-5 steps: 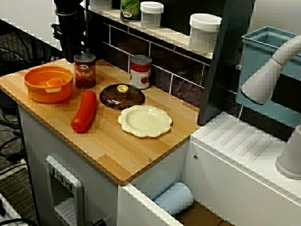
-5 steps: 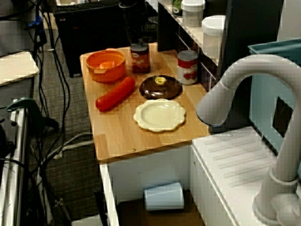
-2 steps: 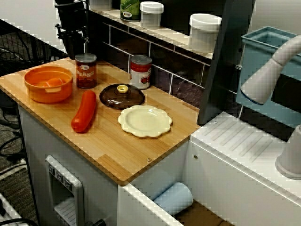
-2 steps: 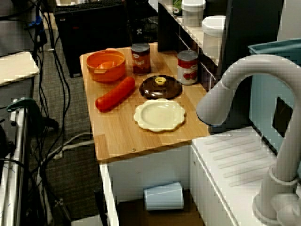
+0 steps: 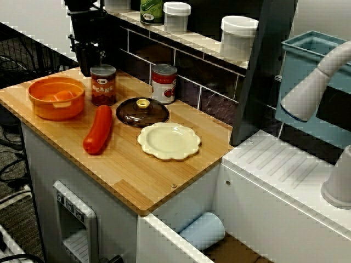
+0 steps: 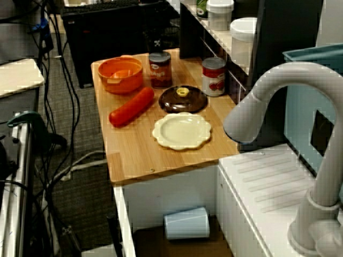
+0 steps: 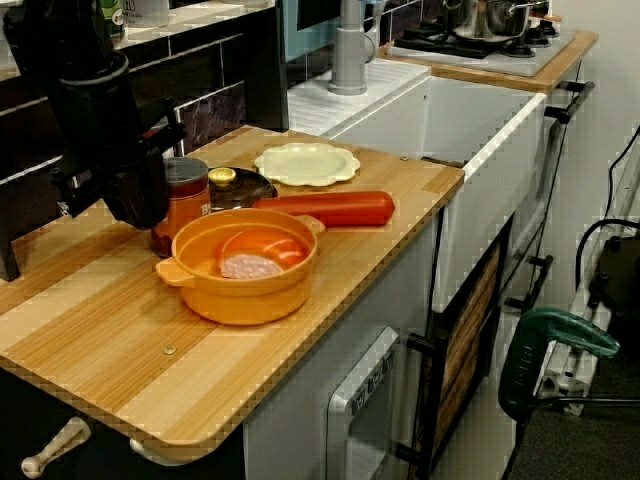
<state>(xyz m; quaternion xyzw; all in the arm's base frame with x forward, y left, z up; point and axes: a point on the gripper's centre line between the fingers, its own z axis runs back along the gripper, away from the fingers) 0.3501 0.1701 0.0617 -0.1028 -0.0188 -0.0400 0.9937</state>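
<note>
Pincer (image 5: 88, 67) hangs just beside upright bean can (image 5: 103, 86).

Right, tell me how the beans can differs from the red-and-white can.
The dark-labelled beans can stands beside the orange pot; the red-and-white can stands by the tiled wall, behind the brown lid. The first label is dark red with pale lettering, the second bright red and white. Both stand upright, similar in size.

The can (image 5: 103, 85) stood upright on the surface (image 5: 137, 170); dark red label, silver top; just beside the orange pot (image 5: 55, 109).
</note>
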